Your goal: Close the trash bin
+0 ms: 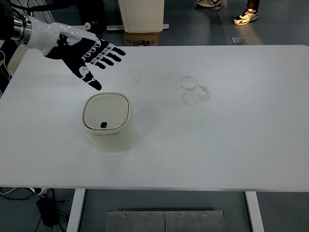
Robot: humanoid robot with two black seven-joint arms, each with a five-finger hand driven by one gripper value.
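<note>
A small cream trash bin [108,122] stands on the white table [217,135], left of centre. Its lid lies flat and shut, with a small dark button near the front edge. My left hand [91,58] hovers well above and behind the bin, at the upper left, clear of the lid. Its black fingers [110,52] are spread flat and hold nothing. The right arm does not show.
Faint ring marks [195,90] stain the table's middle. Beyond the far edge stand a cream box [53,36], a cardboard carton [141,38] under a white unit, and a person's shoes [246,17] on the floor.
</note>
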